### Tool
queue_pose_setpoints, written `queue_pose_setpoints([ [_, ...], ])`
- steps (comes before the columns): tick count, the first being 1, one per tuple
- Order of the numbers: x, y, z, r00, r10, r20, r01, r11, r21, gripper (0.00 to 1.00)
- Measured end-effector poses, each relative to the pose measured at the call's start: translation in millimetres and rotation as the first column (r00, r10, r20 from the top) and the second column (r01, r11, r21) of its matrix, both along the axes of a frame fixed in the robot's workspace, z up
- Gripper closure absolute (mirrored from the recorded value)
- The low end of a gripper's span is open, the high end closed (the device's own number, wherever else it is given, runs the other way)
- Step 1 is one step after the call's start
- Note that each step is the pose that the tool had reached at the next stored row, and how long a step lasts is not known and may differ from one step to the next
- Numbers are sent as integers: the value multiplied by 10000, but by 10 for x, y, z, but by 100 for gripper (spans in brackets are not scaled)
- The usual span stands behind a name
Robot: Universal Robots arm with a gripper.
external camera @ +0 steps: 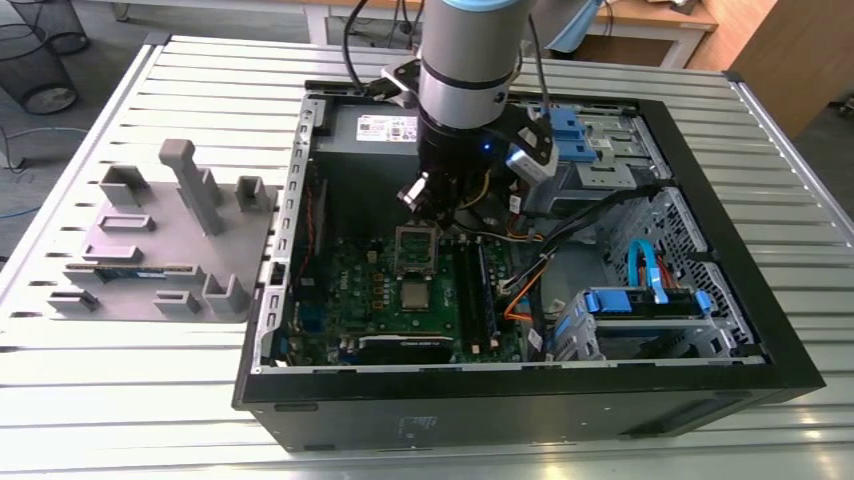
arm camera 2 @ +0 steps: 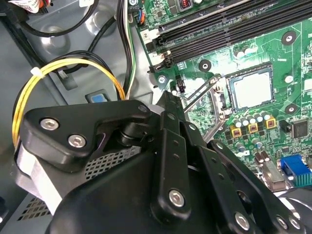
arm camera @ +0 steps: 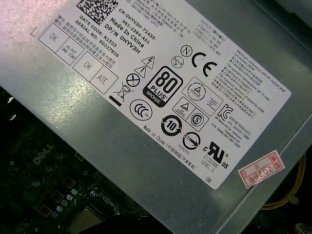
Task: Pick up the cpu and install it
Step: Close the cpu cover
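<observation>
**A:** Where is the cpu (external camera: 418,293) right now?

**B:** Just below the centre of the exterior view. It lies flat in the socket (arm camera 2: 230,90) on the green board (external camera: 350,300), silver top up. In the second wrist view it is the pale square (arm camera 2: 252,89) inside the dark frame.

**A:** And the gripper (external camera: 434,200)?

**B:** It hangs from the arm (external camera: 467,60) inside the open computer case (external camera: 467,415), above the cpu in the frame and apart from it. A raised metal frame (external camera: 416,232) stands between the two. Its grasp is clenched shut, with nothing in it.

**A:** What is around the socket?

**B:** The dark memory slots (external camera: 470,290) run just beside it, toward the exterior view's right. In the second wrist view a yellow cable (arm camera 2: 73,63) loops near the gripper. The first wrist view looks onto the labelled grey power supply (arm camera: 122,146).

**A:** Anything outside the case?

**B:** A grey moulded tray (external camera: 147,260) on the exterior view's left. It sits on the slatted bench (external camera: 160,400), just beside the case.
</observation>
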State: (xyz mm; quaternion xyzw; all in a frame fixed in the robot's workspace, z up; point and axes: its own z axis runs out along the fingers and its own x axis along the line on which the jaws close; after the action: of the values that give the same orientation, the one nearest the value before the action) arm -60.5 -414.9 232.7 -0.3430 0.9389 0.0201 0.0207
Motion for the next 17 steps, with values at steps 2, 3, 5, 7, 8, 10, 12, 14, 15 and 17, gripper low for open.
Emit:
queue_pose_setpoints([
  [2,-7,0,1,10000,54,10,-54,10000,1,89],
  [3,-10,0,3,10000,77,13,-77,10000,-1,89],
  [5,-15,0,7,9999,133,22,-133,9999,-2,89],
  [7,-17,-1,13,9998,181,26,-181,9998,-3,89],
  [8,-17,-1,16,9998,199,28,-199,9998,-2,89],
  [10,-19,-3,23,9997,236,31,-236,9997,-2,89],
  [12,-19,-5,29,9996,269,33,-269,9996,-2,89],
  [14,-20,-7,34,9995,303,35,-303,9995,-2,89],
  [15,-20,-9,37,9995,321,35,-321,9995,-1,89],
  [17,-20,-13,42,9994,349,36,-349,9994,-3,89],
])
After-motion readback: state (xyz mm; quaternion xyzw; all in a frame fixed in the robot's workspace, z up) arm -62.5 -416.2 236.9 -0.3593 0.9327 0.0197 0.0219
